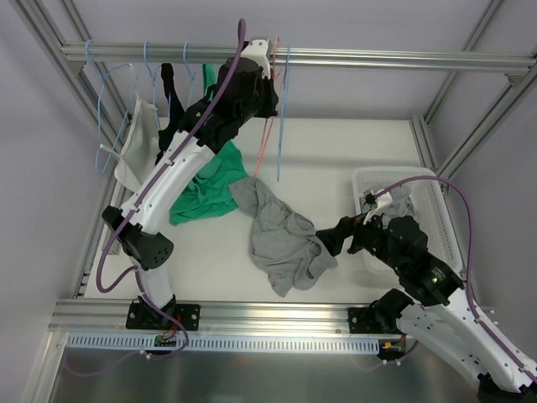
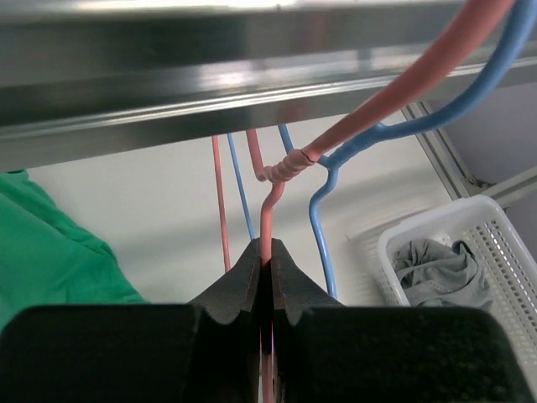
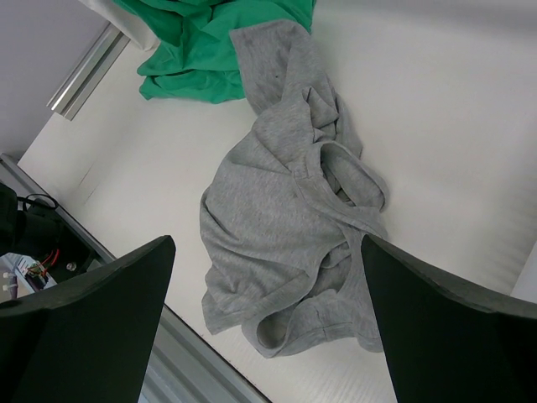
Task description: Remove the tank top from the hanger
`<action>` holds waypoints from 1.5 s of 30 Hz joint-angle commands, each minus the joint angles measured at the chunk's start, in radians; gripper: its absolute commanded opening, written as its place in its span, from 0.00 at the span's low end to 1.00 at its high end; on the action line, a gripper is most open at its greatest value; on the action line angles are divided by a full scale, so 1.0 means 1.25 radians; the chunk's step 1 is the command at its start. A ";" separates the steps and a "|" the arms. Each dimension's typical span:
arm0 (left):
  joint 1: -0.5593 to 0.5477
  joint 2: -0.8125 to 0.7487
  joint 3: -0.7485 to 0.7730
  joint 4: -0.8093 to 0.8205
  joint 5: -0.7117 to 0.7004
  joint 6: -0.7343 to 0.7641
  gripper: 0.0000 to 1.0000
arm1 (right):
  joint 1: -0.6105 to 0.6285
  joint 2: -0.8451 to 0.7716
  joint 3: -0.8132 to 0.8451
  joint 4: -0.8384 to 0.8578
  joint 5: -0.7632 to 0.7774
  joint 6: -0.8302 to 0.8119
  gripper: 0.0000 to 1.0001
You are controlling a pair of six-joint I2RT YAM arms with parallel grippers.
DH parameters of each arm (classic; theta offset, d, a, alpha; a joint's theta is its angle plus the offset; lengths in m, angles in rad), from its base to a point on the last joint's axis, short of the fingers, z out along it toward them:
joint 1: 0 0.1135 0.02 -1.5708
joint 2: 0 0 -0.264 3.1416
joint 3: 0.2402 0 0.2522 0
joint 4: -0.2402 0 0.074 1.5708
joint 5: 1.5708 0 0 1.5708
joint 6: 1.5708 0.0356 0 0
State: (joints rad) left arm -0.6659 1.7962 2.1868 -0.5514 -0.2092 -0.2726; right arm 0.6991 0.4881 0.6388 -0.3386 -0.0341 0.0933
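The grey tank top [image 1: 281, 239] lies crumpled on the white table, off any hanger; it also shows in the right wrist view [image 3: 285, 210]. My left gripper [image 1: 267, 63] is raised to the metal rail and is shut on the neck of a bare pink hanger [image 2: 267, 206], which hangs from the rail [image 1: 270, 126]. In the left wrist view the gripper [image 2: 270, 252] pinches the pink wire between its fingertips. My right gripper [image 1: 331, 239] is open and empty, hovering well above the table near the tank top's right edge, with its fingers spread wide [image 3: 267, 243].
A blue hanger [image 1: 281, 109] hangs beside the pink one. A green garment [image 1: 205, 189] lies on the table under the left arm. White and black garments [image 1: 138, 143] hang at the left of the rail [image 1: 377, 57]. A white basket [image 1: 419, 180] at the right holds grey cloth.
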 commanded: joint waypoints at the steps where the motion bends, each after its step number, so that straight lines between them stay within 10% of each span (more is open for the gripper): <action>1: 0.000 0.031 0.041 0.021 0.050 0.002 0.00 | 0.000 -0.013 -0.004 0.012 -0.002 0.003 1.00; 14: 0.001 0.008 -0.066 0.021 0.057 -0.024 0.01 | 0.000 0.008 -0.027 0.041 -0.013 0.008 1.00; 26: 0.000 -0.279 -0.269 0.021 -0.073 -0.060 0.97 | 0.000 0.246 -0.053 0.202 -0.063 -0.024 0.99; 45: -0.006 -0.793 -0.816 -0.053 -0.179 -0.108 0.99 | 0.138 0.989 0.264 0.189 0.163 -0.049 0.99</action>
State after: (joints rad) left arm -0.6678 0.8230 1.1885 -0.5751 -0.4057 -0.4030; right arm 0.8318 1.6688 0.9195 -0.0566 0.0273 0.0475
